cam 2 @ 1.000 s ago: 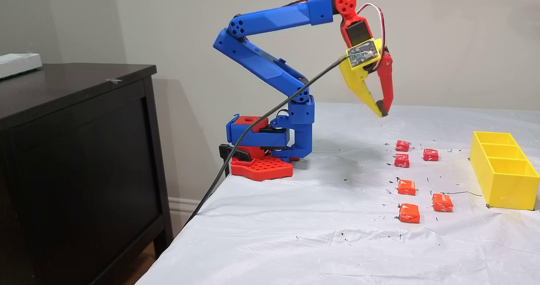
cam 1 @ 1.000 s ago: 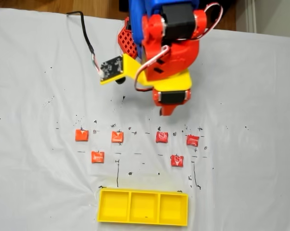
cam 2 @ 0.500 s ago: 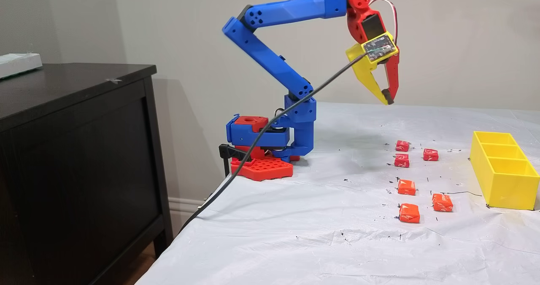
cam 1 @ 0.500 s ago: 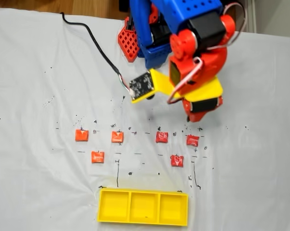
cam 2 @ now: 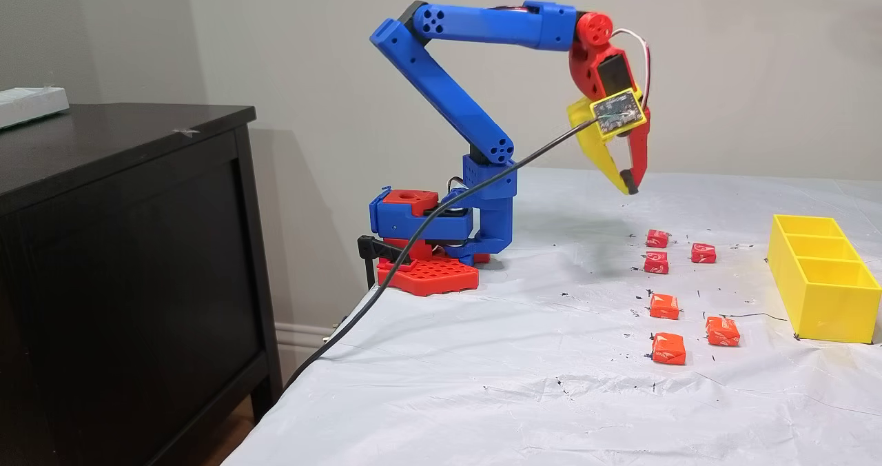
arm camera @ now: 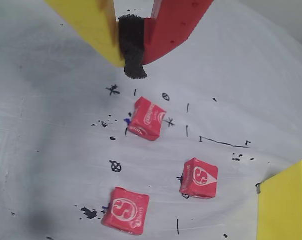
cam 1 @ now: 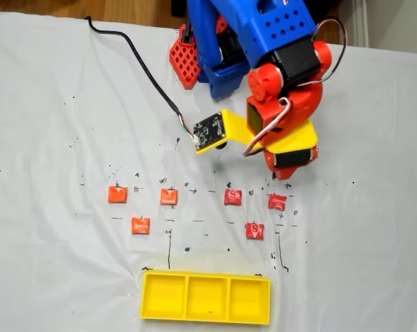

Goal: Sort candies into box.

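Several small red and orange-red candies lie in two rows on the white sheet, among them one (cam 1: 277, 202) at the right end, one (cam 1: 232, 197) beside it and one (cam 1: 254, 231) nearer the box. The wrist view shows three of them: one (arm camera: 146, 118) just below the fingertips, one (arm camera: 199, 178) and one (arm camera: 125, 210). The yellow three-compartment box (cam 1: 205, 277) sits at the near edge, and its side wall (cam 2: 834, 311) faces the side camera. My gripper (cam 1: 285, 174) hangs shut and holds nothing, above and just behind the right-end candy, with its tips (cam 2: 628, 185) well off the sheet.
The arm's red base (cam 1: 185, 59) stands at the back of the table. A black cable (cam 1: 142, 66) runs from the wrist camera board off the table's edge. A dark cabinet (cam 2: 124, 245) stands beside the table. Black pen marks dot the sheet.
The arm has reached out and swung right in the top fixed view, carrying the shut gripper toward the right-end candy. Over the last half second it also dropped lower. The candies have not moved.
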